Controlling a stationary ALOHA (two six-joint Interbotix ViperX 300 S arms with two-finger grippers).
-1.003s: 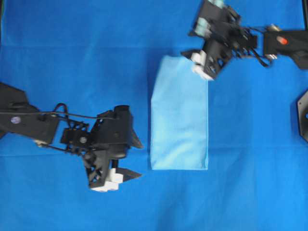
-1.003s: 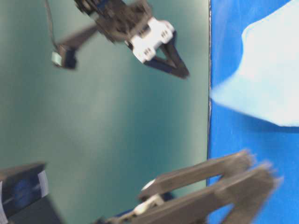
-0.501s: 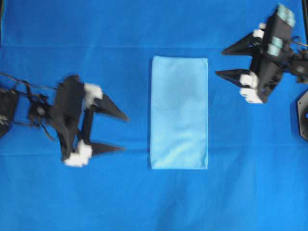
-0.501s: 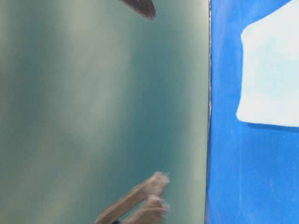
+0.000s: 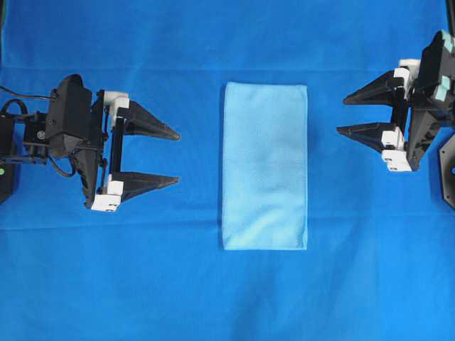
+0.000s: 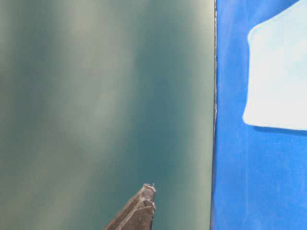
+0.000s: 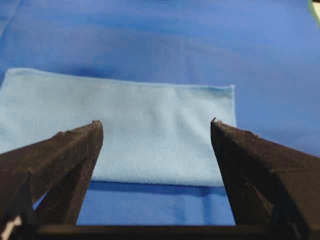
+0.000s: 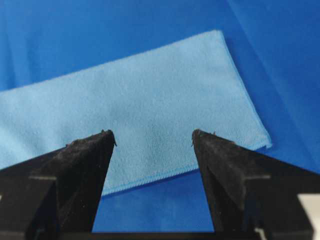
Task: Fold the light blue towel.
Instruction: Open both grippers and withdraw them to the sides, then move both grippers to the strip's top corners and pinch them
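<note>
The light blue towel (image 5: pixel 265 165) lies flat in the middle of the royal-blue table covering (image 5: pixel 213 298), folded into a tall narrow rectangle. It also shows as a pale patch in the table-level view (image 6: pixel 280 76) and ahead of both wrist cameras (image 7: pixel 125 125) (image 8: pixel 140 100). My left gripper (image 5: pixel 178 155) hovers to the left of the towel, open and empty, fingers pointing at it. Off to the towel's right my right gripper (image 5: pixel 341 116) is open and empty too, facing it. Neither touches the towel.
A black fixture (image 5: pixel 448 170) sits at the right edge of the overhead view. One dark fingertip (image 6: pixel 139 211) pokes up at the bottom of the table-level view, before a teal backdrop (image 6: pixel 96 96).
Both arms have drawn back from the towel to the sides and turned level, jaws facing it. The towel's raised top corner has settled flat.
</note>
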